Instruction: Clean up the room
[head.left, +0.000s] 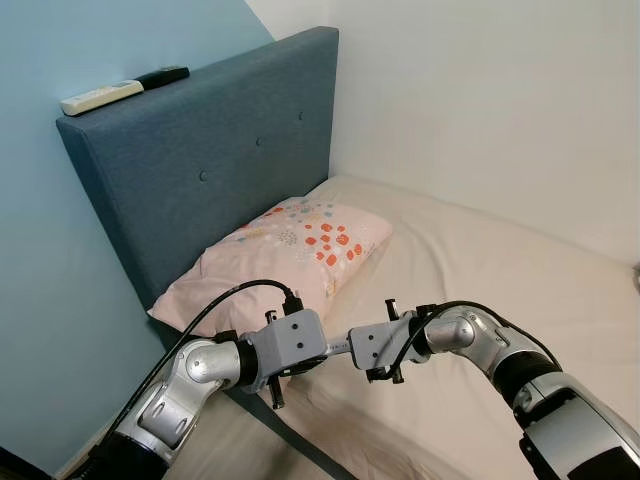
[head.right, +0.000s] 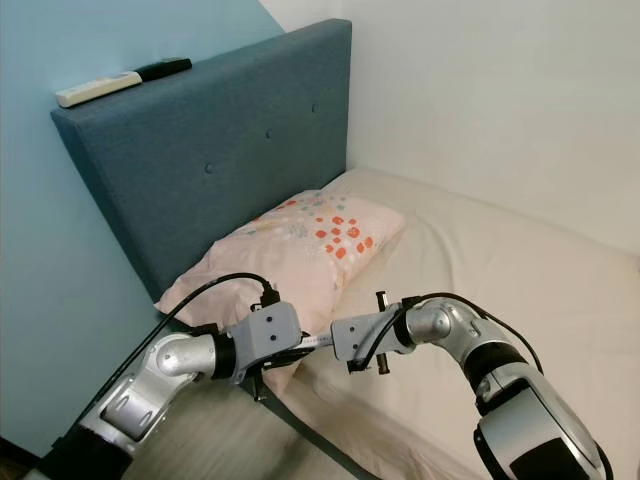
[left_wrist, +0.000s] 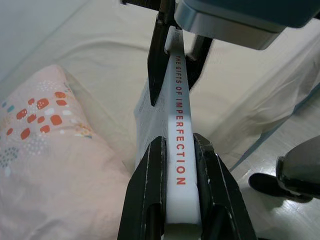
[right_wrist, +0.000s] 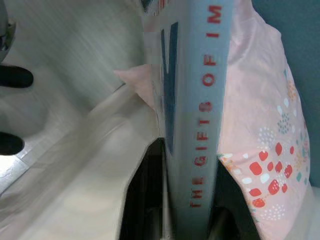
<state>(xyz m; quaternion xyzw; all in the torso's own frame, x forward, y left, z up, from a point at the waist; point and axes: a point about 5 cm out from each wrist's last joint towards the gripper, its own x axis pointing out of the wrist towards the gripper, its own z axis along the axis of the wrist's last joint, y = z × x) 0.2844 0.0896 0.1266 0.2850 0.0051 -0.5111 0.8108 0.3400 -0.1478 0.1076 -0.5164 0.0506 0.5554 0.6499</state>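
Left wrist view gives us the clearest look at the book (left_wrist: 178, 145): a slim volume with a white spine printed in red capitals, "THE GIFTS OF IMPERFECTION". Our left gripper (left_wrist: 179, 165) clamps the spine between its two black fingers at one end, and our right gripper (left_wrist: 172, 50) pinches the far end, so both are closed on the same book. In the right wrist view the spine looks pale blue-grey in shade, the red letters run along it, and a dark blue mark shows on the cover beside it.

From the head views we see the book held level in the air between the two grippers, over the near edge of the bed (head.left: 500, 270), just in front of the pillow (head.left: 290, 255). That pillow is pale pink with red and orange spots and leans against the blue padded headboard (head.left: 200, 170). A white remote (head.left: 100, 97) and a black remote (head.left: 163, 75) lie on top of the headboard.
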